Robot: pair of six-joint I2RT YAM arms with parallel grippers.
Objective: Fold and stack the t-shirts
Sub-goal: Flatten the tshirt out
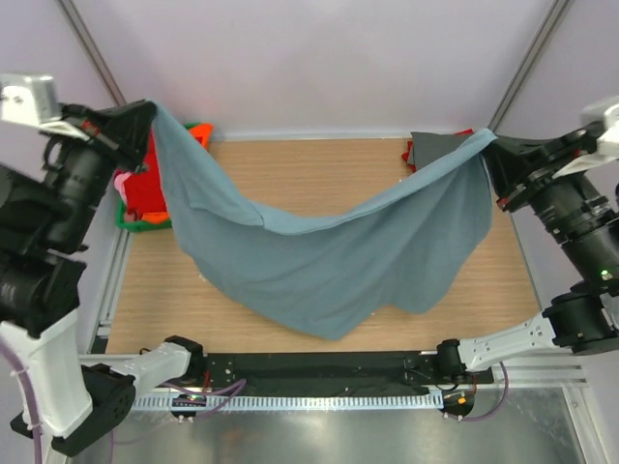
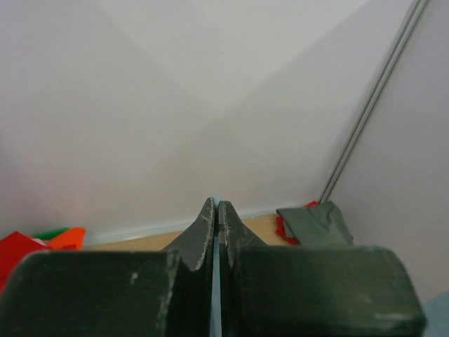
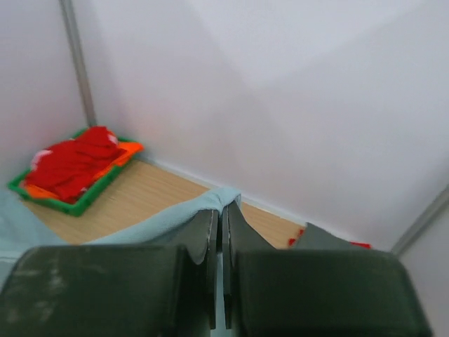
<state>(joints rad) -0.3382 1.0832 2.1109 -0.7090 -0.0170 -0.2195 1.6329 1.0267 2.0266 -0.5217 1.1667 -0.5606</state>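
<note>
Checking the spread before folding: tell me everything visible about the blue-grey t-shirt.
The blue-grey t-shirt is soft, matte cloth, hung between both arms. The left gripper pinches one end high at the far left, the right gripper the other at far right, fingers shut on it. Its top edge sags in a deep curve between them; the body hangs in loose folds, its lowest corner apparently reaching the wooden table near the front edge. Sleeves and collar cannot be made out.
</note>
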